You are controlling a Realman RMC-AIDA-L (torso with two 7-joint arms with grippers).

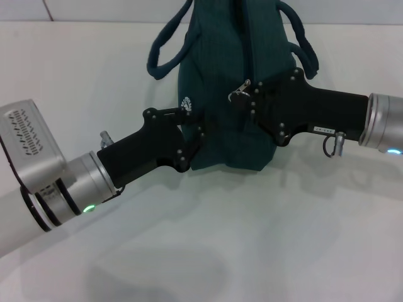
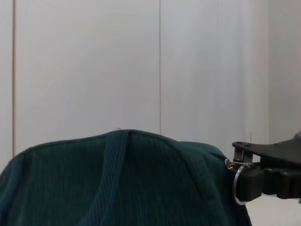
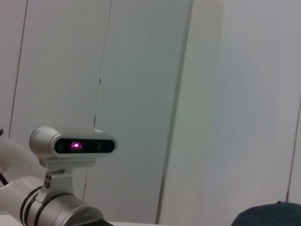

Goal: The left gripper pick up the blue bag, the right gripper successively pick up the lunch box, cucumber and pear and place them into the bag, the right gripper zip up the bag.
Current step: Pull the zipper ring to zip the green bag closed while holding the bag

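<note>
Right gripper (image 1: 247, 95) pressed against the zipper line of the blue bag (image 1: 220, 94), fingertips meeting at the silver ring pull (image 1: 238, 94); from the left wrist view, ring pull (image 2: 237, 183) hanging right at the tips of that claw (image 2: 244, 181), apparently pinched, though the exact contact stays hard to read. Left gripper (image 1: 186, 129) closing on the bag's side fabric near the small white logo (image 1: 186, 102), to steady it from the robot's left. Bag standing upright on the white table (image 1: 252, 239), handles (image 1: 165, 50) looping up and out on both sides, mouth drawn together along the zipper.

No lunch box, cucumber or pear in sight anywhere on the table; presumably already inside, leaving only the zipping.

For a clean zip: pull along the zipper track rather than across it, keeping the pull tab in line with the teeth. Hold the left grip firm as a counterforce so the soft bag does not slide or fold toward the pulling arm. Watch for fabric bunching under the slider, and for the ring slipping out of the pinch.
</note>
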